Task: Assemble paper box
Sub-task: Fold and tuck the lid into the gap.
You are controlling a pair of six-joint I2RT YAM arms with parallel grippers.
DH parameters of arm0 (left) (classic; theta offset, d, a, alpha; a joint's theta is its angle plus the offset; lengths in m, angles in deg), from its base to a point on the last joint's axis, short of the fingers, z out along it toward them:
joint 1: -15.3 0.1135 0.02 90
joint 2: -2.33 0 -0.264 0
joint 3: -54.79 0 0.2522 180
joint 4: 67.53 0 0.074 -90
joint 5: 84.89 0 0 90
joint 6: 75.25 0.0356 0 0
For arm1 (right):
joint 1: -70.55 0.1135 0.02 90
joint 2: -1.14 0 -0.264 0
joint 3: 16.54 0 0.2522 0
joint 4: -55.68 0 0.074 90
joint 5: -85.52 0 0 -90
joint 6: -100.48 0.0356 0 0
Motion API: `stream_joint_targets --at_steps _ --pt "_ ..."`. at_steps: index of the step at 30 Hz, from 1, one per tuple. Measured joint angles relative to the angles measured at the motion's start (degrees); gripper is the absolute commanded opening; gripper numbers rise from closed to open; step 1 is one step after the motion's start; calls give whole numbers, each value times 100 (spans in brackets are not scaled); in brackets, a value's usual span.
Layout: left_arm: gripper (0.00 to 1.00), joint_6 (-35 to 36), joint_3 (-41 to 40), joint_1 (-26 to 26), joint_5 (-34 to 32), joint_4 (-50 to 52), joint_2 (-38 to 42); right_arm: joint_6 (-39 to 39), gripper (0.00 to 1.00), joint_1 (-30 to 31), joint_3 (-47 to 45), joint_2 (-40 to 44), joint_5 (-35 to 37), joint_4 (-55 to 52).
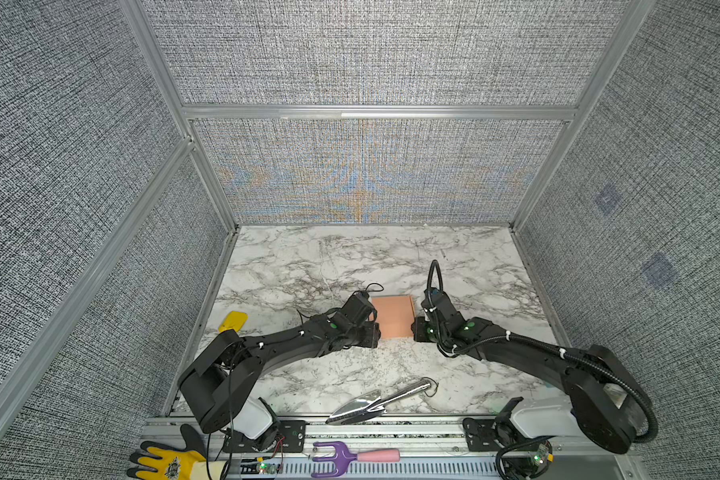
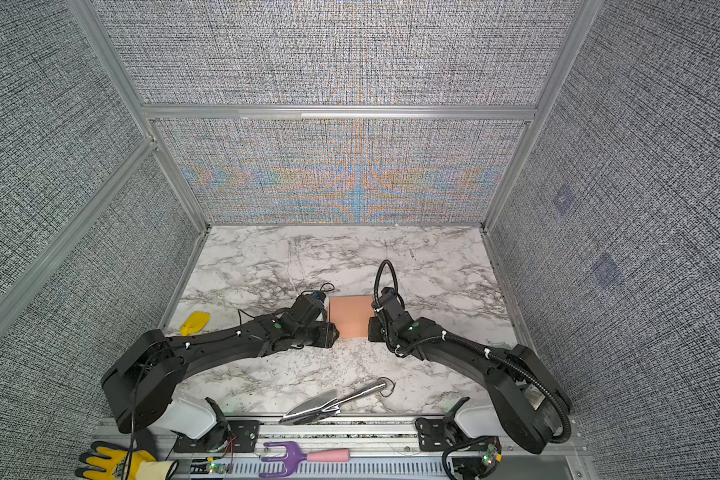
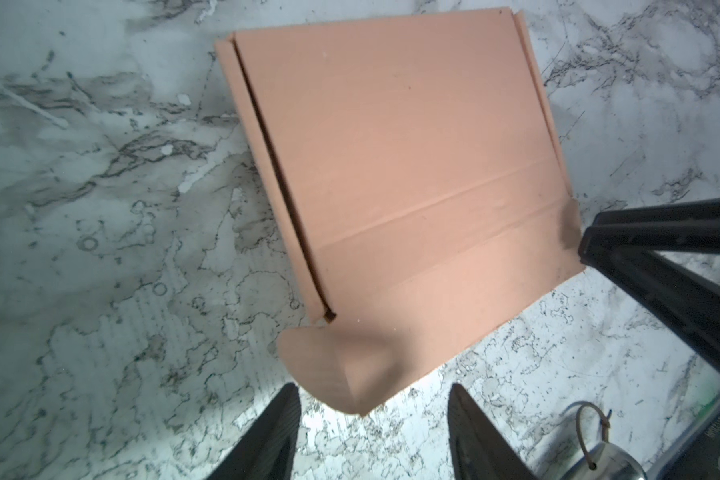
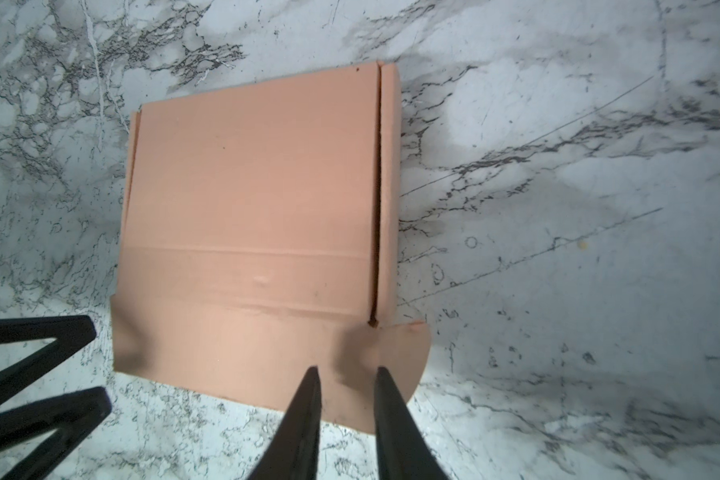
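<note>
Black fingers (image 3: 281,432) of the left hand (image 3: 373,386) stand wide apart and hold nothing. A rounded ear of the paper box (image 3: 391,145) reaches just between their tips. The right hand (image 4: 348,370) shows only a narrow gap, with its tips at the front flap beside the other ear. Whether it pinches the cardboard or merely rests on it cannot be told.

Taking 12 o'clock as the back wall, the paper box lies flat near the middle of the marble-patterned desk (image 1: 308,266) in both top views. The left hand is at the box's 8 o'clock corner and the right hand at its 4 o'clock corner.

Progress, as judged: the side walls are folded up and the lid panel lies down over them, so the body looks formed. The front flap at 6 o'clock and its two rounded ears lie outside, untucked. Folding the ears in and tucking the flap appear to be what remains.

Outward at 6 o'clock lie a metal trowel (image 1: 375,401) and a purple hand fork (image 1: 341,457), and at 8 o'clock a yellow glove (image 1: 163,461). A yellow object (image 1: 233,321) lies at 9 o'clock.

The box is plain, and the glove's emblem is too small to read.
</note>
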Motion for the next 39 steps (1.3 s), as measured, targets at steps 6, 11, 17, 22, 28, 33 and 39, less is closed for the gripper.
stream_joint_targets --at_steps 6,11,17,22,28,33,39 --pt "56 -42 -63 2 13 -28 -66 -11 27 -4 0 -46 -24 -2" --pt "56 -46 -90 2 24 -33 -203 -96 39 -4 0 -105 11 -74" --pt "56 -46 -42 2 15 -33 -361 -269 47 -4 0 -24 188 -177" --pt "53 -44 81 2 7 -39 -435 -323 47 -15 -2 2 280 -177" --pt "50 -44 142 2 9 -44 -455 -385 47 -33 -42 -98 258 -127" --pt "50 -44 129 2 7 -48 -466 -422 47 -42 -96 -184 146 55" --pt "49 -42 131 2 9 -83 -603 -542 45 -55 -114 -297 -63 286"
